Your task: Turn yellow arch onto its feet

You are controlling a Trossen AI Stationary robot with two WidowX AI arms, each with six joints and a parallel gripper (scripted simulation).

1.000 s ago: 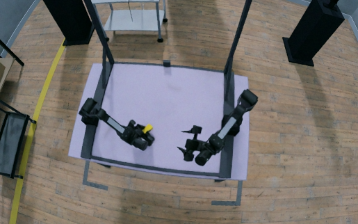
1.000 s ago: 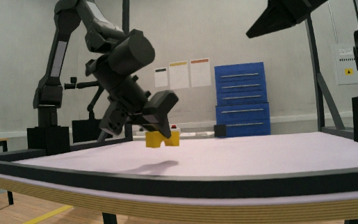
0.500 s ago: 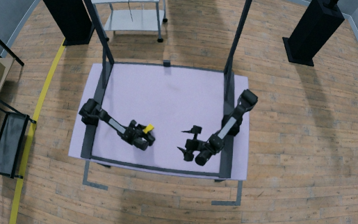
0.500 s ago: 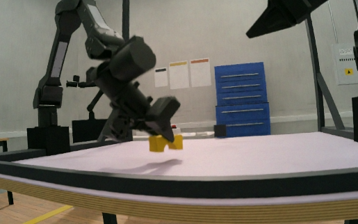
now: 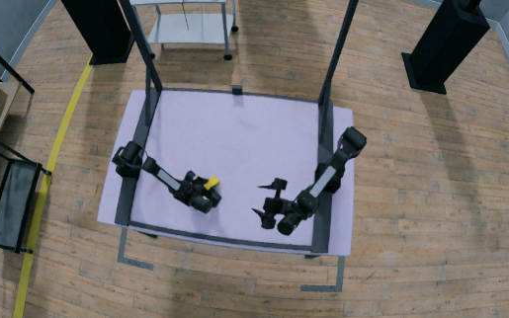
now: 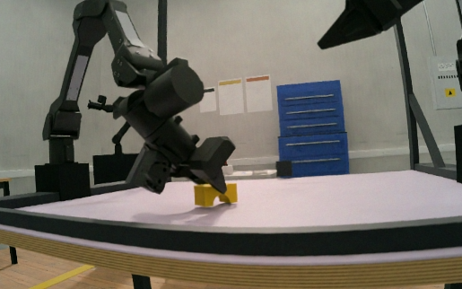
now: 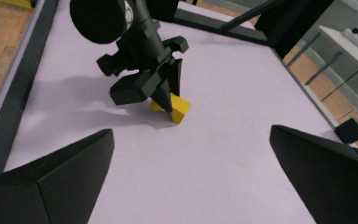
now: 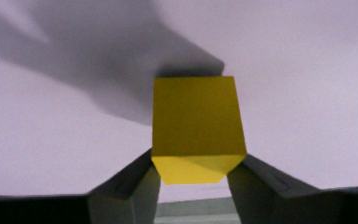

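The yellow arch is upright at table level, its curved cut-out facing down and both feet low in the exterior view. Its feet look to be on the table or a hair above; I cannot tell exactly. My right gripper is shut on the arch, tilted, with a finger on each side. One finger hides part of the arch in the exterior view. My left gripper is wide open and empty, raised well above the table and away from the arch.
The pale table top has a dark frame rail along its edge. Dark upright posts stand at its sides. A small dark box sits on the far rail.
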